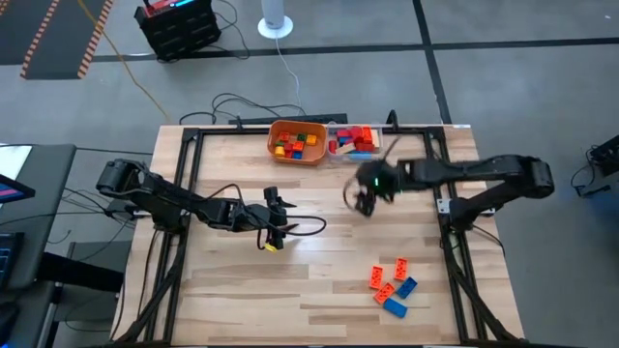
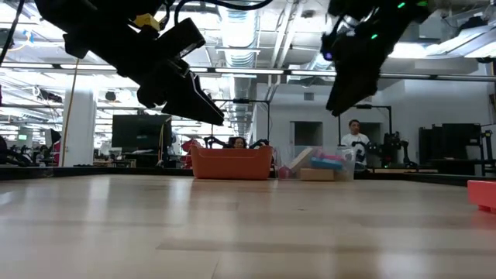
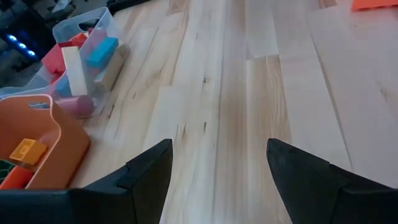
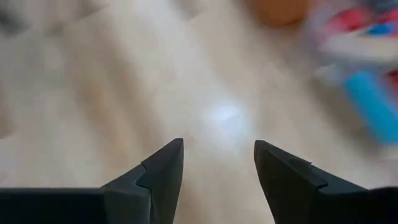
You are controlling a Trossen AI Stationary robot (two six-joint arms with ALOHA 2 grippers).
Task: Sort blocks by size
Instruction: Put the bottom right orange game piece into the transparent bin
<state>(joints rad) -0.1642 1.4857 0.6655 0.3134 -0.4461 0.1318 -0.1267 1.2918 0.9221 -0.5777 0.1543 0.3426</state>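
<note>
Several orange and blue blocks (image 1: 391, 287) lie loose on the table near its right front; one shows at the edge of the low view (image 2: 483, 194). More blocks fill the orange bowl (image 1: 297, 142) and the clear container (image 1: 353, 140) at the far edge. My left gripper (image 3: 219, 152) hovers open over bare wood at mid-table (image 1: 282, 220), pointing toward the right side. My right gripper (image 4: 219, 152) hangs open above the table just in front of the container (image 1: 363, 198), with nothing between its fingers. A small yellow piece (image 1: 271, 246) shows beside my left gripper; block or arm part, I cannot tell.
The bowl (image 3: 37, 149) and container (image 3: 81, 56) stand side by side at the table's far edge. Black frame rails run along the table's left and right sides (image 1: 455, 242). A cable loops beside my left gripper (image 1: 309, 227). People show in the room beyond the table (image 2: 355, 139).
</note>
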